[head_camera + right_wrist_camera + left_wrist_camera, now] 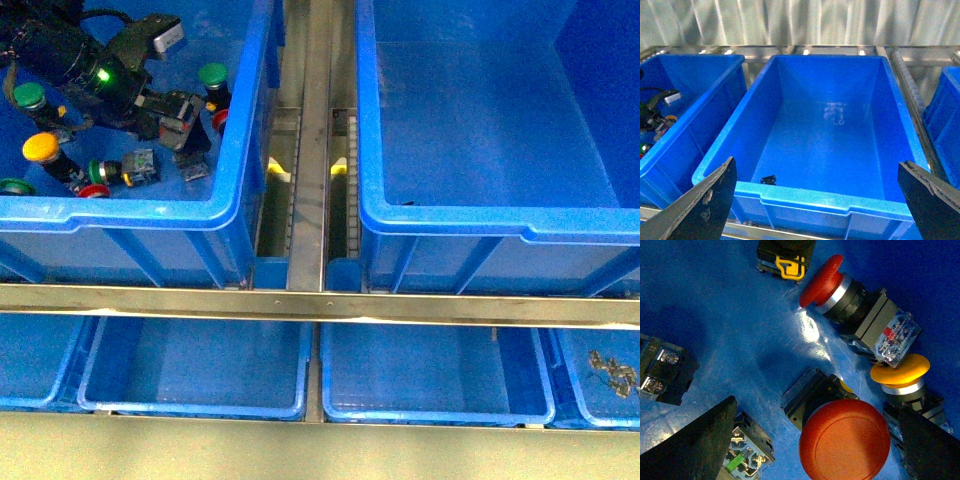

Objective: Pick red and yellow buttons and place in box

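In the left wrist view a large red button (844,439) stands cap-up on the crate floor between the fingers of my open left gripper (815,452). A second red button (821,280) lies on its side farther off. A yellow button (900,369) sits beside the right finger (932,450). In the front view the left gripper (185,130) is low inside the left crate (150,212), near a yellow button (40,147) and a red one (95,190). My right gripper (815,210) hangs open above the near rim of the box (815,197), holding nothing.
Green-capped switches (212,75) (28,95) and loose contact blocks (747,450) (662,372) lie among the buttons. A small black piece (768,179) lies in the box. A metal rail (320,300) runs along the front, with shallower blue trays (190,370) below it.
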